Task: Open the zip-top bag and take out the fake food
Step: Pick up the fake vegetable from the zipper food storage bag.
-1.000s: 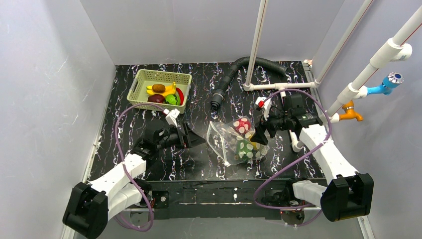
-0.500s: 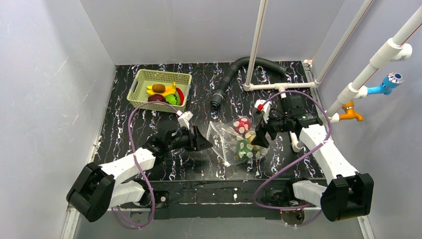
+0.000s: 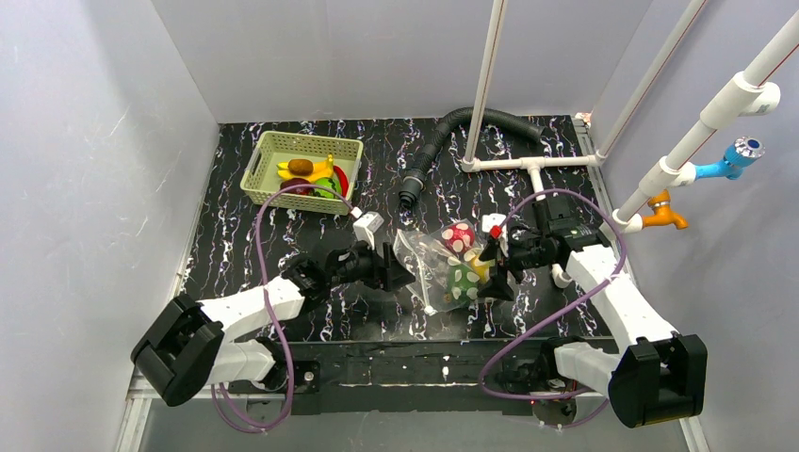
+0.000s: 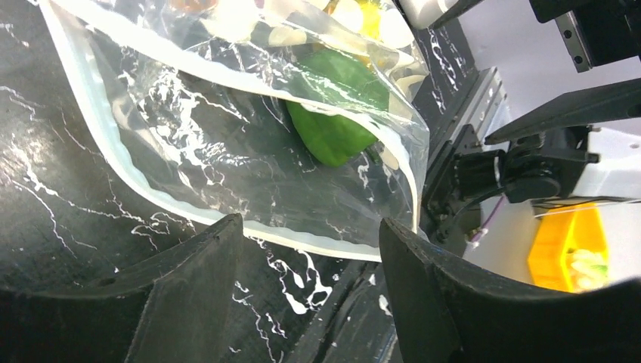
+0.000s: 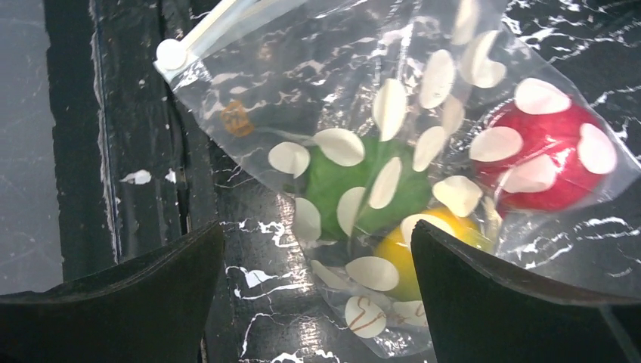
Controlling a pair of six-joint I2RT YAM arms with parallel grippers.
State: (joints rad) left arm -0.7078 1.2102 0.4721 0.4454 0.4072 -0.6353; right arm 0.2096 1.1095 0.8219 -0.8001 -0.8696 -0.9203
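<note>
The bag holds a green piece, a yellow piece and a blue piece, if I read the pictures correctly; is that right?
Not quite: nothing blue is in it. The bag holds a green piece, a yellow piece and a red piece, not a blue one. The right wrist view shows all three through the spotted plastic.

Bright even light, glare on zip-top bag
</note>
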